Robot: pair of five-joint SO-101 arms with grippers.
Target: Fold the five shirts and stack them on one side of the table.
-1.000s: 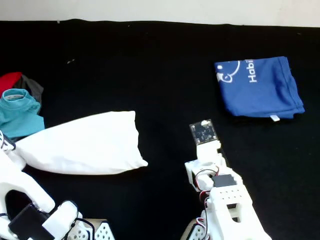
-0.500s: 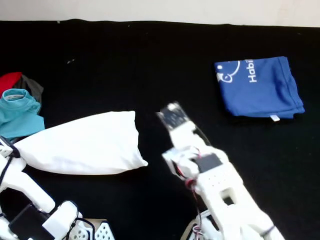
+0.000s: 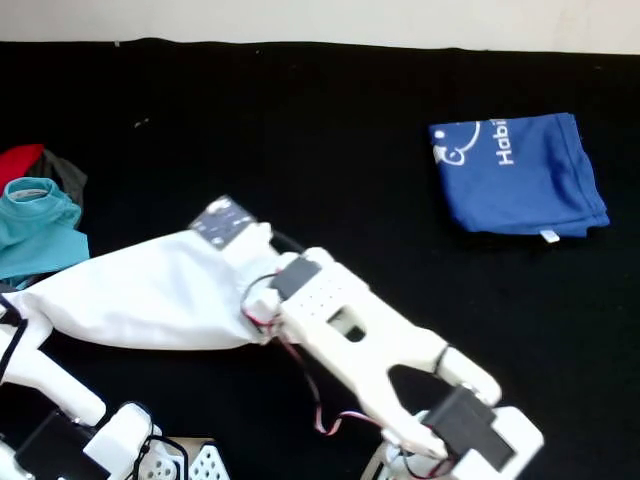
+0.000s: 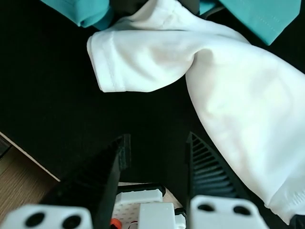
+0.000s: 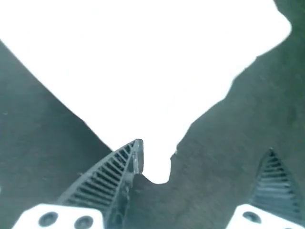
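Note:
A white shirt [image 3: 140,290] lies loosely folded at the left of the black table [image 3: 330,130]. My right arm [image 3: 340,320] stretches across to its right end. In the right wrist view my right gripper [image 5: 202,160] is open, and a corner of the white shirt [image 5: 143,62] sits beside one finger [image 5: 133,155]. My left gripper [image 4: 157,150] is open over bare table, just short of the white shirt's sleeve [image 4: 143,67]. A folded blue shirt [image 3: 520,175] lies at the back right. Teal [image 3: 35,225], red [image 3: 20,160] and grey [image 3: 68,175] shirts are heaped at the far left.
The left arm's base [image 3: 60,420] stands at the front left corner. The table's wooden-floor edge [image 4: 19,167] is close to my left gripper. Teal cloth [image 4: 257,19] borders the white sleeve. Black table lies bare between the white and blue shirts.
My right arm has swung left from the table's middle to the right end of the white shirt. The left arm has shifted slightly at the shirt's left end.

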